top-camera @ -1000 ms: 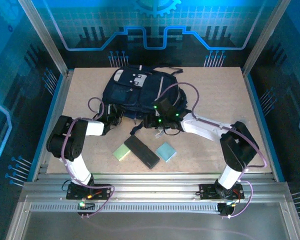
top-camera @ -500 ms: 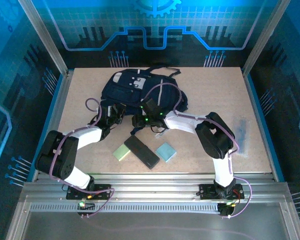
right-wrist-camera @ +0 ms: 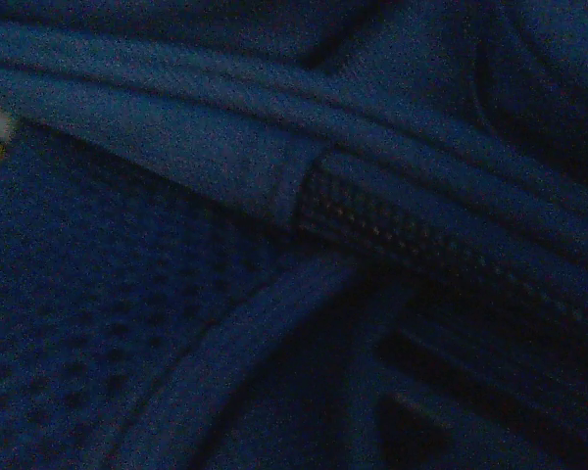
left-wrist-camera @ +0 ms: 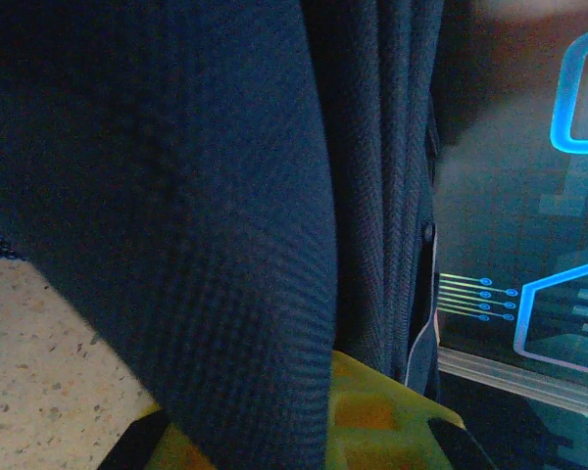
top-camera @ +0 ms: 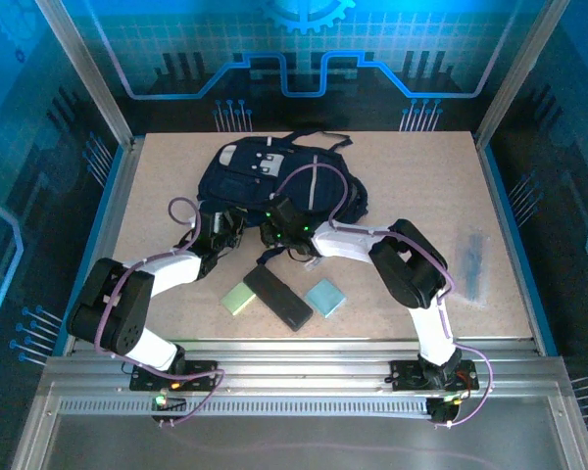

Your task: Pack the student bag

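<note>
Left gripper (top-camera: pixel 223 223): jaws pressed together, pinching a fold of the large dark navy fabric backpack (top-camera: pixel 265 181) at its near-left edge. In the left wrist view the navy weave (left-wrist-camera: pixel 176 196) hangs close to the lens and runs down onto the yellow-green finger (left-wrist-camera: pixel 382 431) at the bottom. Speckled tan table (left-wrist-camera: pixel 29 323) shows lower left there.

Right gripper (top-camera: pixel 272 223): buried against the near edge of the backpack, just beside the left gripper. Cannot tell how the jaws stand. The right wrist view is dark blue mesh and piped seams (right-wrist-camera: pixel 304 186) right up against the camera, with a sliver of yellow at the left edge.

Backpack lies flat at the far-centre of the table (top-camera: pixel 421 196), white-grey patches at its far end, black straps trailing toward the arms. Both arms reach forward and inward to it, purple cables looping over them.

Nearer the bases, apart from the bag, in a row: pale green flat pad (top-camera: pixel 238 298), black rectangular case (top-camera: pixel 277 297) lying diagonally, light teal square pad (top-camera: pixel 324 297). The case touches or nearly touches the green pad.
</note>
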`<state>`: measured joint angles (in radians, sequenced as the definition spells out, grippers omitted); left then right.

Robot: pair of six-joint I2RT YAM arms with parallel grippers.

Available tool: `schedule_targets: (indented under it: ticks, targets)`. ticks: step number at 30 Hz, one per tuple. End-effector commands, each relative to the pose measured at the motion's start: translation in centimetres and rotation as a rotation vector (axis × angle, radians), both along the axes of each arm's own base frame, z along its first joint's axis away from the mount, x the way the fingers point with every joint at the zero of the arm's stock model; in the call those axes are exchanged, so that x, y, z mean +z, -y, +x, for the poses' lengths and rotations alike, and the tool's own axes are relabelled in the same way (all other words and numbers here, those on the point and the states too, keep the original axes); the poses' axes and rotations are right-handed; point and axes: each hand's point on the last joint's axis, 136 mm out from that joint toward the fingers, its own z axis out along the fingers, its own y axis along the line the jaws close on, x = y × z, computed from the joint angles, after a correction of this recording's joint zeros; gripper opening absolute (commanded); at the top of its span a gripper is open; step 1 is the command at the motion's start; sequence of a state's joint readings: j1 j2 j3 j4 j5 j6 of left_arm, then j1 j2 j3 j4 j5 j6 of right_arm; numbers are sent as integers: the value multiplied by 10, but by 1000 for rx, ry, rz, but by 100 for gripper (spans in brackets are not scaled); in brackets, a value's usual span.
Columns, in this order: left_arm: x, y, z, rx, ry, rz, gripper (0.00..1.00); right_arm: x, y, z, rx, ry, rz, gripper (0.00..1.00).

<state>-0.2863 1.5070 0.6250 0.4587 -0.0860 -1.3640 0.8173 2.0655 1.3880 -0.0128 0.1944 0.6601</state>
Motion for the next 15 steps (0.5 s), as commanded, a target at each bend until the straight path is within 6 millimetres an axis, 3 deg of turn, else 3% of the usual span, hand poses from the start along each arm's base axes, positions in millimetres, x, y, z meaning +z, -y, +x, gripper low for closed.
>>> schedule_targets:
  ticks: [1,3,9,15]
  targets:
    - [18,11,-3,-32,61,-30,0,43,-13,20,1,148,137,8]
    - [13,9,-2,-24,54,-23,0,43,-10,18,25,132,153,0]
    - [4,-7,9,8,47,9,0,30,21,4,80,65,102,0]
    - [15,-15,19,10,74,33,0,8,57,-13,155,-1,-33,0]
